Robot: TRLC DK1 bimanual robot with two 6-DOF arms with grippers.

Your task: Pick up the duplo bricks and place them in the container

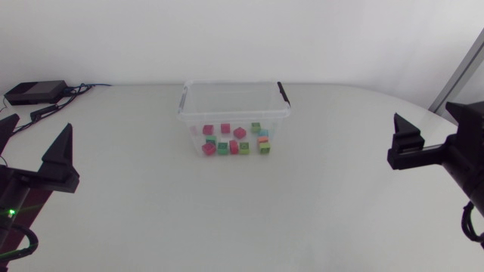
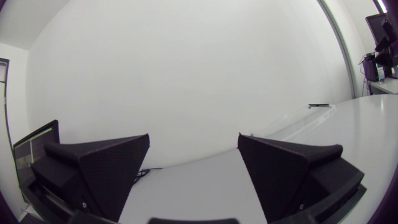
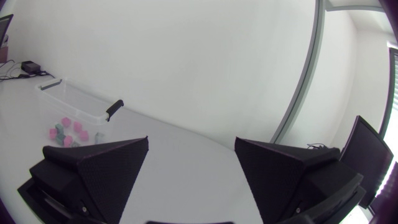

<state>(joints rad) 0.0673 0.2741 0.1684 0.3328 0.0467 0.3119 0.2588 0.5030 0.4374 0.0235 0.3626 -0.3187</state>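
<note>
The left end effector (image 1: 34, 140) sits at the counter's (image 1: 227, 219) left edge, fingers apart and empty, seemingly parked because no brick lies loose. The bricks (image 1: 236, 140) sit inside the container (image 1: 231, 115), mid-counter toward the far edge. The right end effector (image 1: 429, 117), at the right edge, is likewise apart and empty. Its wrist view shows bricks; the left's shows none.

Robotics lab: left arm (image 1: 30, 185) and right arm (image 1: 461, 162) flank a white table (image 1: 227, 215) with a cabled black box (image 1: 34, 92)
</note>
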